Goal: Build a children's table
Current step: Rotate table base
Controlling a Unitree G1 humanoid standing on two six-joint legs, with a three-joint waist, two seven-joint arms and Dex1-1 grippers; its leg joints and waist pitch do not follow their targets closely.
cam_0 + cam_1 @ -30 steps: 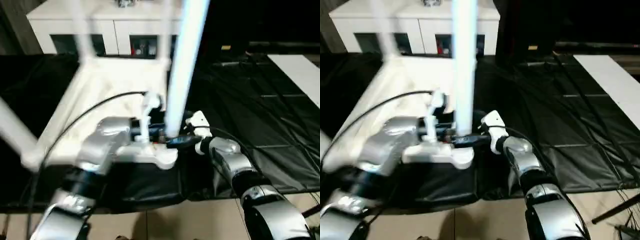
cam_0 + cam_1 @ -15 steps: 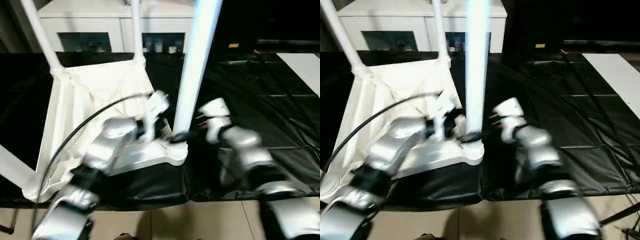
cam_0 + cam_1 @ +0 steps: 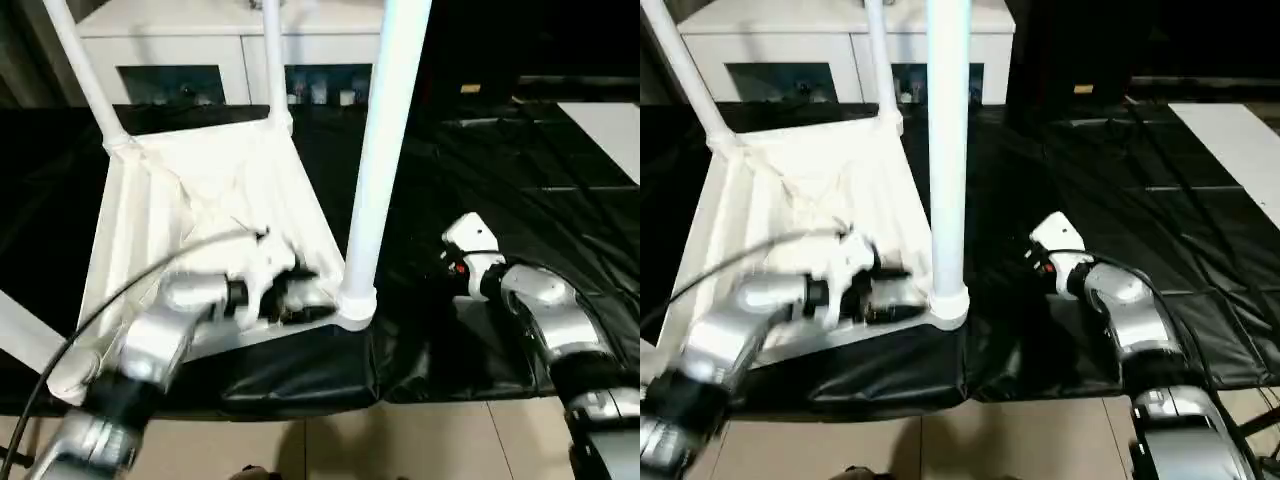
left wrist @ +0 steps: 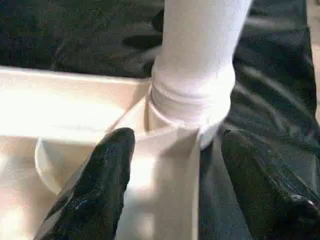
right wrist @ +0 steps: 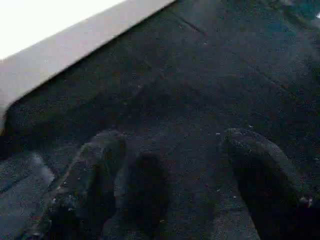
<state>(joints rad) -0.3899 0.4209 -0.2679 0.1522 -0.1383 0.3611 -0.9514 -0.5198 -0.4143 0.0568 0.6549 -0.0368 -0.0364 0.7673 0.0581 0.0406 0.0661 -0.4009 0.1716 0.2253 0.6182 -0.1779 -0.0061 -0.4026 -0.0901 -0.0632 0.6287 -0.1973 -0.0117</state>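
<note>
change: vs a sec ago the right hand is off the near leg (image 3: 385, 150). Right hand (image 5: 170, 190) was at the leg's base, now pulled back to the right, well apart from it. Left hand (image 4: 175, 185) has dropped lower, by the near corner socket (image 3: 355, 305).
left hand: fingers (image 4: 97, 185) apart, one each side of the socket rim; nothing clamped. Can't tell if the pads touch the plastic.
right hand: fingers apart, empty, over bare black cover.
table top: upside down on the bench (image 3: 520, 180), ribbed underside (image 3: 200, 200) up, near edge close to the bench edge.
legs: near leg upright in its socket, standing unaided. Two far legs (image 3: 85, 75) (image 3: 272, 60) upright in the far corners. 4th leg (image 3: 25, 335) shows at the near-left corner, runs out of frame; seating can't be checked.
meaning: prob. last leg is in; leg fitting looks about done. Likely left: check seating, flip table upright. Judgement only.
around: white cabinet (image 3: 230, 50) w/ glass doors behind the bench; flat white panel (image 3: 610, 135) far right on the cover; black cable (image 3: 150, 280) along the left arm.
in the way: cable arcs over the table top, could snag a leg on a lift. Upright legs crowd the reach; cover is creased, may drag.
</note>
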